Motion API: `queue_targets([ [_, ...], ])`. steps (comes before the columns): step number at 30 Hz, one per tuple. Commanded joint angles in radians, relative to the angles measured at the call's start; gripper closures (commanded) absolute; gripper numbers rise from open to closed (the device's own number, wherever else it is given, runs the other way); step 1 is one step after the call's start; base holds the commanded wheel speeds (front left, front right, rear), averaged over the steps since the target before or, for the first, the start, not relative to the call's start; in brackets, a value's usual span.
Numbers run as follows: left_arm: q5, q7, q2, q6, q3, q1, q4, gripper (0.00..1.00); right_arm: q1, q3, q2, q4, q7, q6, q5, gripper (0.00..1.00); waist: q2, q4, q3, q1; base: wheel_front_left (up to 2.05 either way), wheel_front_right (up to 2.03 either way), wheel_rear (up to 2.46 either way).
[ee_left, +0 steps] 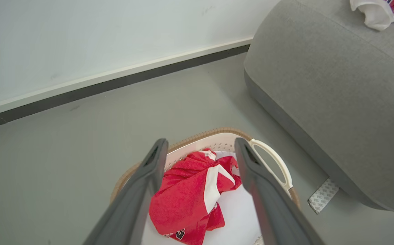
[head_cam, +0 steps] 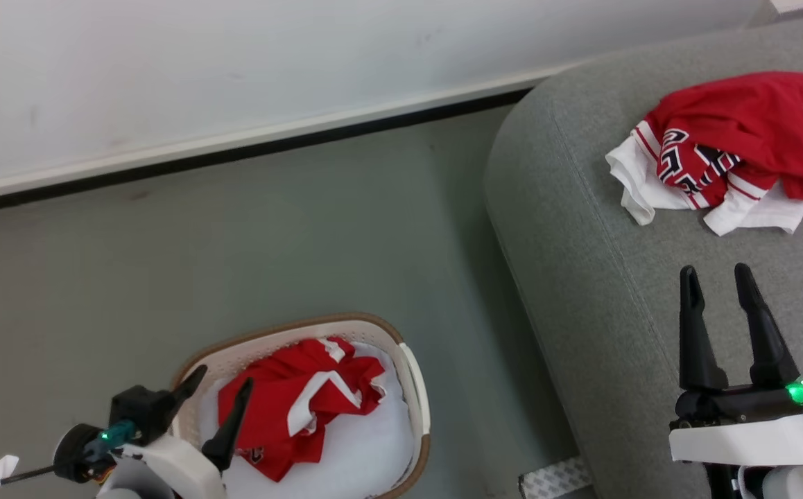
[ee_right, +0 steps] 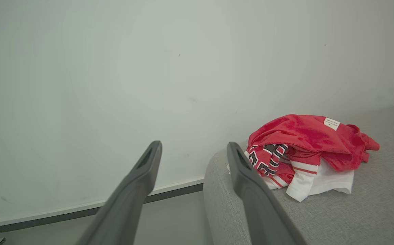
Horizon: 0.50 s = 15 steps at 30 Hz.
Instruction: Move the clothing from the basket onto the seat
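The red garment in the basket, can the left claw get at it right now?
Probably yes: the left claw is open and aimed into the basket, where the red garment lies uncovered on the white liner.

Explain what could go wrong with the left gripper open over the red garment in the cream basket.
1. The open left gripper may pinch the white padded liner together with the crumpled red-and-white garment.
2. The garment may snag on the brown rim of the oval cream plastic basket and tip it on the way to the light-grey fabric sofa.
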Motion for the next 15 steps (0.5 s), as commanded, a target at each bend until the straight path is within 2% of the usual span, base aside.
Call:
queue_targets([
  [1, -0.021, 0.001, 0.019, 0.002, -0.021, -0.028, 0.025, 0.00, -0.017, -0.007, 0.000, -0.019, 0.000, -0.002, 0.015, 0.00, 0.0000, -0.054, 0.074, -0.0002, 0.00, 0.00, 0.00],
  [10, -0.046, 0.029, 0.112, 0.001, -0.223, -0.216, 0.189, 0.00, -0.060, -0.034, 0.000, -0.122, 0.001, -0.002, 0.095, 0.00, 0.0000, -0.102, 0.260, -0.0002, 0.00, 0.00, 0.00],
  [15, -0.069, 0.041, 0.140, 0.001, -0.312, -0.294, 0.248, 0.00, -0.080, -0.034, 0.000, -0.167, 0.001, -0.002, 0.144, 0.00, 0.0000, -0.125, 0.328, -0.0002, 0.00, 0.00, 0.00],
])
